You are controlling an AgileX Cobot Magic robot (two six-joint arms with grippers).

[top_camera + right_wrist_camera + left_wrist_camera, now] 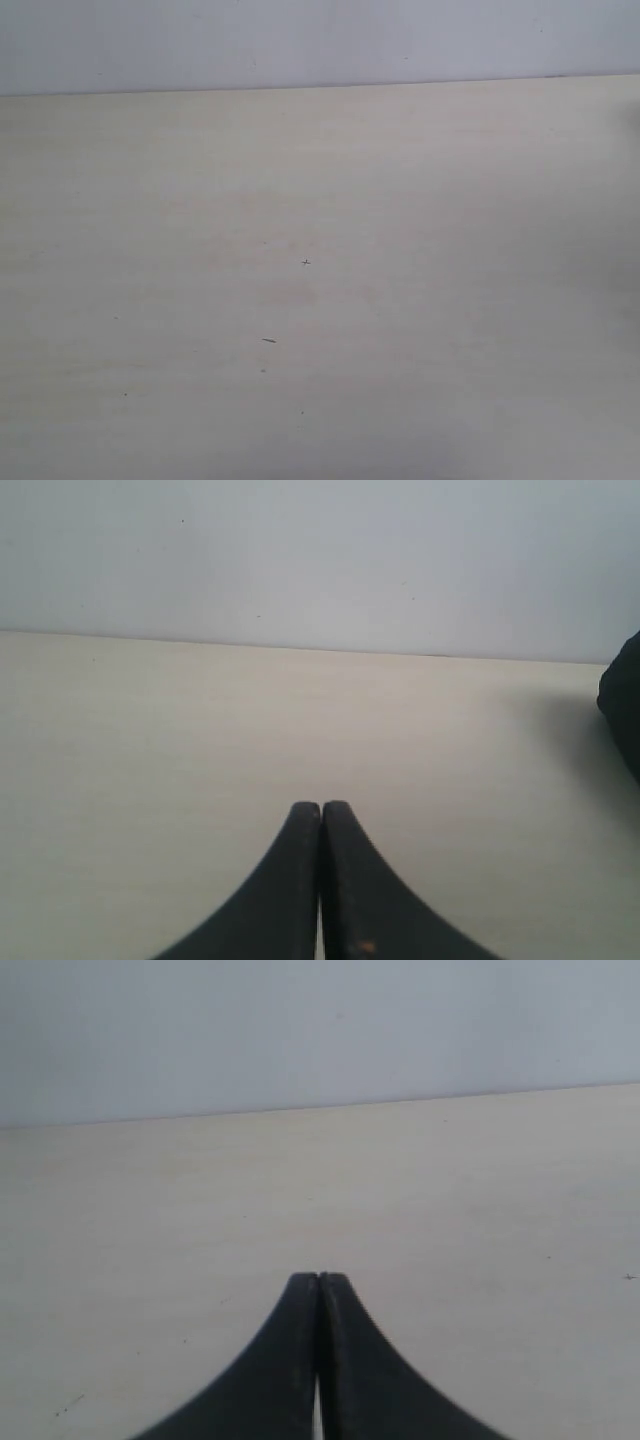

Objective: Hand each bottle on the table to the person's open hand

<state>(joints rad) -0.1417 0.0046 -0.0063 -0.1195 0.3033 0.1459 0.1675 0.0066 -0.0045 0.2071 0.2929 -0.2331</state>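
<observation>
exterior: pale beige table (320, 300) fills view, grey wall (320, 40) at 12 o'clock, dark specks (306, 262) near centre | left wrist: left gripper (319, 1278) fingers pressed together over table | right wrist: right gripper (321, 805) fingers together, unidentified dark shape (625, 715) at edge

Your exterior view looks down at an angle across the table (400, 180) toward its far edge and the wall (320, 40). Both wrist views sit low and near the table, looking along the left gripper (319, 1278) and right gripper (321, 805) toward a table edge against the wall. All three share that surface-and-wall line.
</observation>
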